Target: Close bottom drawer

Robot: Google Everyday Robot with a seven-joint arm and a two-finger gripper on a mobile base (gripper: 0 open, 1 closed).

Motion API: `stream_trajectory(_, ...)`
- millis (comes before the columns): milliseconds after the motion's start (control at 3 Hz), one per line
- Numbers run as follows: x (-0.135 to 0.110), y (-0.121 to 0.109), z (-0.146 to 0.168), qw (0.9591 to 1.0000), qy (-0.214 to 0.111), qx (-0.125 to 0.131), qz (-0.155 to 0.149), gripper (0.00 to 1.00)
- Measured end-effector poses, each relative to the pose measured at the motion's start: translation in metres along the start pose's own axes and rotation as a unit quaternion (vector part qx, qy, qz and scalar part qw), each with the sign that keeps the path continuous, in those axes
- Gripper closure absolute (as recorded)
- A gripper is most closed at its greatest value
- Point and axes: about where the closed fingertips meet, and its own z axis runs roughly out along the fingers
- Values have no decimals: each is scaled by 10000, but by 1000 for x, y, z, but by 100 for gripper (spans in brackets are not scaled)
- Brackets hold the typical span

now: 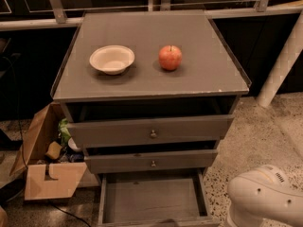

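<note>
The bottom drawer (pixel 154 200) of the grey-brown cabinet stands pulled far out, an empty shallow tray; its front edge runs along the bottom of the view and its knob is cut off. The mid-sized drawer (pixel 152 162) and the tall top drawer (pixel 152 132) above it are each pulled out a little, brass knobs showing. A white rounded part of my arm (pixel 267 197) sits at the bottom right, beside the open drawer. The gripper itself is out of view.
A white bowl (pixel 112 59) and a red apple (pixel 170 57) rest on the cabinet top (pixel 208 79). An open cardboard box (pixel 45 164) with clutter stands on the floor at the left. A white post (pixel 284 56) leans at the right. Speckled floor lies to the right.
</note>
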Motion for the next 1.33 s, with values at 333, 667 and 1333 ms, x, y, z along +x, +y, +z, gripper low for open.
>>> stream_trajectory(333, -8, -3, 65, 9987, 276, -371, 194, 100)
stream_trajectory(667, -5, 8, 87, 9970, 392, -635, 205, 100)
stream_trajectory(1333, -5, 11, 119, 9948, 469, -860, 298, 100)
